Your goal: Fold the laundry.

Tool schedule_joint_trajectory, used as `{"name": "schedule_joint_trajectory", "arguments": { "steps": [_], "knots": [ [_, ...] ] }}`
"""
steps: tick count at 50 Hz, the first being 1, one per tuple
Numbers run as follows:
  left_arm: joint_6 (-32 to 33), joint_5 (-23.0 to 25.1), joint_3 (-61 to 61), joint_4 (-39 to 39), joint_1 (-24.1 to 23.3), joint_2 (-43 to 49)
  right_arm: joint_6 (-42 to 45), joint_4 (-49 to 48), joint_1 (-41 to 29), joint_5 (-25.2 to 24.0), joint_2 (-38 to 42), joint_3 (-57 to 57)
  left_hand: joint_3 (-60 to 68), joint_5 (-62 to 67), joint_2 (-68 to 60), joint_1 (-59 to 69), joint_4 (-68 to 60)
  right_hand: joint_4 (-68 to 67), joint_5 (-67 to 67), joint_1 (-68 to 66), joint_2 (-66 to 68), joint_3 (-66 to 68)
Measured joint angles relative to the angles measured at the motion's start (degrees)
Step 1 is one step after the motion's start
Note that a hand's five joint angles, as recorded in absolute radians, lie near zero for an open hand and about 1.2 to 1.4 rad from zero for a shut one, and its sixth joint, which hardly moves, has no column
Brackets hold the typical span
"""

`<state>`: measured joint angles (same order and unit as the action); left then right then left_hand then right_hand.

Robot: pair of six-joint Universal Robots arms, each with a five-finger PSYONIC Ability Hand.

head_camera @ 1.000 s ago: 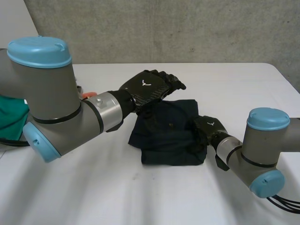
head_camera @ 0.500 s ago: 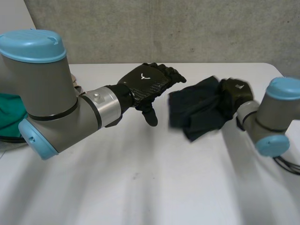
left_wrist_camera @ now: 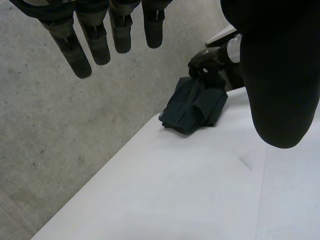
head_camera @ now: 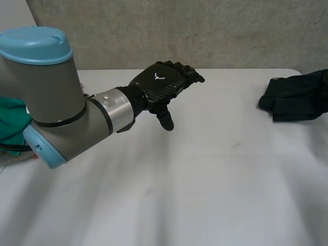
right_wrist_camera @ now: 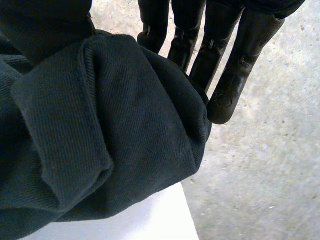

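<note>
So the left hand [head_camera: 163, 88] is just hanging above the white table [head_camera: 205, 179], roughly over the middle towards the back. Its fingers are straight and spread a little, the thumb points down, and there's nothing in it. The left arm [head_camera: 56, 102] comes in from the near left with its big light-blue cap up front.

The dark navy folded fabric garment [head_camera: 296, 98] is way off from that hand, over at the table's right end. In the left wrist view it's a small bunched bundle [left_wrist_camera: 192, 107] sitting at the far table corner, well past the left fingertips, with the right hand [left_wrist_camera: 206, 60] on its upper edge.

The right wrist view gives a close look at that grip. The garment [right_wrist_camera: 100, 140] is clamped between the thumb on one side and the straight fingers [right_wrist_camera: 242, 65] on the other, with a thick rolled fold bulging out under the palm. A bit of the table corner peeks out beneath it. I can't tell whether the bundle is resting on the table or being held just above it.

Also, a green cloth [head_camera: 11, 125] lies at the left edge behind the left arm, and a grey concrete wall [head_camera: 230, 31] runs along the back.
</note>
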<state>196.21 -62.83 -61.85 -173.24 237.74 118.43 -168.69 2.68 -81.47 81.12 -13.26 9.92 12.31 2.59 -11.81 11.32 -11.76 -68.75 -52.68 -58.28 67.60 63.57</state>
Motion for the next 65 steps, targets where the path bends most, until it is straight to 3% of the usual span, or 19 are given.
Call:
{"name": "schedule_joint_trajectory", "arguments": {
  "steps": [4,5,6,7,9,18,28,33,34,40,45,47,50,51,52,58,62,63,65],
  "knots": [
    [0.0,0.0,0.0,0.0,0.0,0.2,2.8,-0.3,0.6,-0.2,0.0,-0.2,0.0,0.0,0.0,0.0,0.0,0.4,0.3,0.5,-0.9,-0.4],
    [0.0,0.0,0.0,0.0,0.0,0.4,5.7,-0.8,0.9,0.8,0.2,-0.2,0.0,0.0,0.0,0.0,0.0,27.7,24.1,25.2,-28.9,-25.5],
    [0.0,0.0,0.0,0.0,0.0,0.4,6.3,-1.0,0.9,1.1,0.2,-0.2,0.0,0.0,0.0,0.0,0.0,27.7,24.1,25.2,-28.9,-25.5],
    [0.1,0.0,0.0,0.0,0.0,0.6,9.2,-1.7,0.9,2.6,0.5,-0.2,0.0,0.0,0.0,0.0,0.0,45.5,41.1,40.8,-45.8,-42.6],
    [0.1,0.0,-0.1,0.0,0.0,0.7,13.5,-3.4,0.9,4.9,0.8,-0.1,0.0,0.0,0.0,0.0,0.0,54.2,47.7,45.7,-53.7,-50.0],
    [0.0,0.0,-0.4,0.1,-0.1,0.8,24.7,-10.4,1.7,10.5,1.4,0.5,0.0,0.0,0.0,0.0,0.0,55.1,48.2,46.2,-55.0,-51.4],
    [-0.1,0.0,-0.5,0.1,0.1,0.6,28.5,-12.3,1.6,12.2,-0.3,3.2,0.0,0.0,0.0,0.0,0.0,55.1,48.2,46.2,-55.0,-51.4],
    [-0.2,-0.2,-0.4,0.0,0.2,0.3,26.1,-15.0,0.5,11.4,-6.2,11.7,0.0,0.0,0.0,0.0,0.0,55.1,48.6,46.2,-55.0,-51.4],
    [-0.2,-0.6,-0.3,0.0,0.2,0.1,23.0,-17.6,-0.3,9.9,-12.0,19.6,0.0,0.0,0.0,0.0,0.0,55.1,48.7,46.2,-55.0,-51.4],
    [-0.2,-5.5,0.1,-1.0,1.1,-1.2,15.4,-24.0,-2.2,6.3,-26.3,38.7,0.0,0.0,0.0,0.1,0.0,55.1,48.8,46.2,-55.0,-51.4],
    [0.4,-18.0,0.7,-4.9,5.3,-3.2,6.6,-30.5,-4.2,1.0,-41.2,58.1,0.0,0.0,0.0,0.0,0.0,55.1,48.8,46.2,-55.0,-51.4],
    [1.9,-24.1,0.8,-6.8,8.0,-3.7,1.5,-32.2,-5.4,-5.3,-47.6,65.8,0.0,0.0,0.0,0.0,0.0,55.1,48.8,46.2,-55.0,-51.4],
    [4.3,-28.0,0.9,-8.0,10.4,-3.7,-0.3,-32.4,-5.9,-8.1,-49.9,68.5,0.0,0.0,0.0,0.0,0.0,55.1,48.9,46.2,-55.0,-51.4],
    [8.8,-30.9,0.8,-9.0,13.4,-3.3,-4.8,-30.6,-7.5,-17.9,-56.8,76.0,0.0,0.0,0.0,0.0,0.0,55.1,49.1,46.2,-55.0,-51.4],
    [11.6,-31.9,0.7,-9.3,15.1,-2.8,-5.6,-29.1,-8.1,-21.0,-58.7,78.0,0.0,0.0,0.0,0.0,0.0,55.1,49.1,46.2,-55.0,-51.4],
    [27.0,-33.9,0.7,-11.4,25.1,2.0,-2.6,-19.8,-10.8,-27.9,-63.1,84.1,0.0,0.0,0.0,0.0,0.0,55.1,49.1,46.3,-55.0,-51.4],
    [30.2,-33.9,0.8,-12.7,28.5,4.3,0.7,-17.4,-11.6,-28.2,-63.3,85.6,0.0,0.0,0.0,0.0,0.0,55.1,49.1,46.3,-55.0,-51.4],
    [32.0,-33.8,1.1,-14.9,32.1,7.3,5.7,-15.5,-12.4,-27.9,-63.1,87.4,0.0,0.0,0.0,0.0,0.0,55.1,49.1,46.3,-55.0,-51.4],
    [32.3,-33.6,1.4,-16.4,33.7,8.9,9.2,-14.8,-12.7,-27.6,-62.8,88.6,0.0,0.0,0.0,0.0,0.0,55.1,49.1,46.3,-55.0,-51.4]
  ]
}}
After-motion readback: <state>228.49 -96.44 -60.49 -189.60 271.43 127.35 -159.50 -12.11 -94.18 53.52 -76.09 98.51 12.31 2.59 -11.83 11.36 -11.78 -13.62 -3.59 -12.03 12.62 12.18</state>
